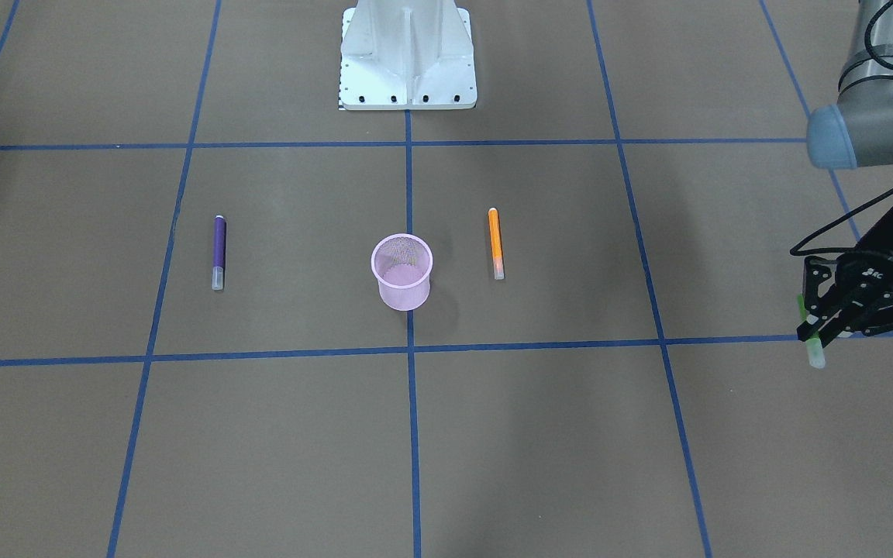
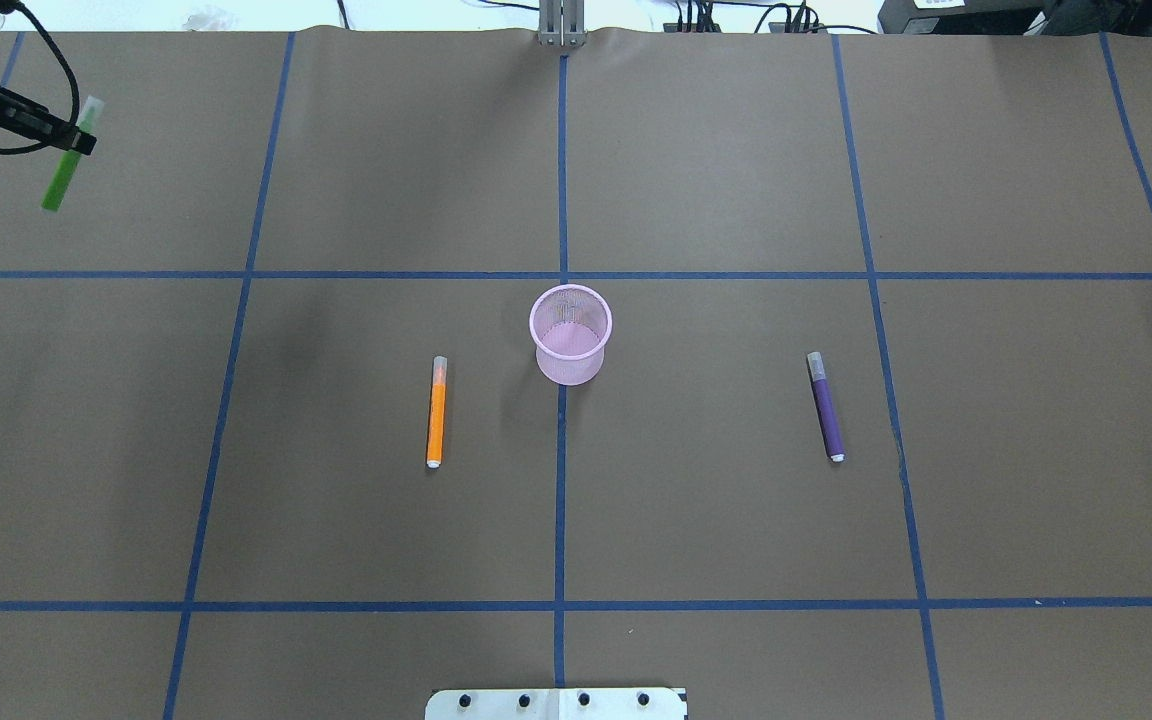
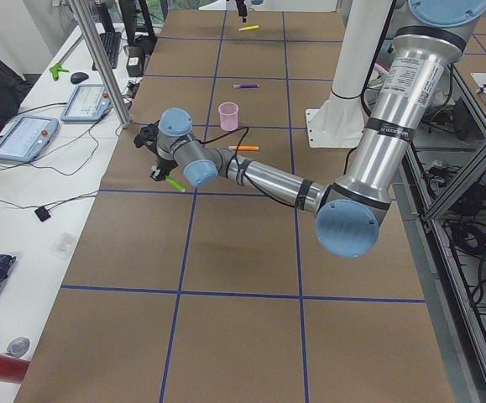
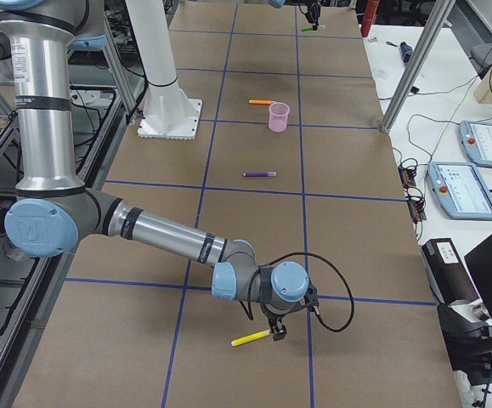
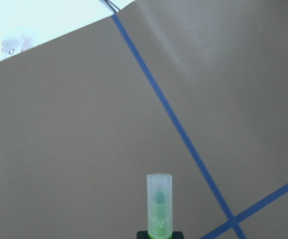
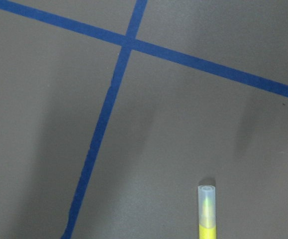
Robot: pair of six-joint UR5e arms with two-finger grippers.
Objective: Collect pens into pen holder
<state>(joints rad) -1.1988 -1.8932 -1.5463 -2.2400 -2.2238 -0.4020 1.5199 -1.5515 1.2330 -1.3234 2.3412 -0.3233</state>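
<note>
The pink mesh pen holder (image 1: 401, 271) (image 2: 570, 335) stands upright at the table's middle and looks empty. An orange pen (image 1: 495, 242) (image 2: 436, 410) lies beside it on my left side. A purple pen (image 1: 218, 252) (image 2: 825, 405) lies further off on my right side. My left gripper (image 1: 812, 335) (image 2: 81, 140) is shut on a green pen (image 1: 814, 355) (image 2: 58, 185) (image 5: 159, 204) and holds it above the table's far left part. My right gripper (image 4: 275, 331) is at one end of a yellow pen (image 4: 250, 339) (image 6: 206, 211), low over the table. It is open.
The white robot base (image 1: 408, 54) (image 2: 556, 703) stands at the near edge. Blue tape lines (image 2: 561, 450) divide the brown table cover into squares. Beyond the table's far edge, side benches carry tablets (image 3: 24, 138) (image 4: 471, 187), and metal posts (image 3: 100, 59) stand there.
</note>
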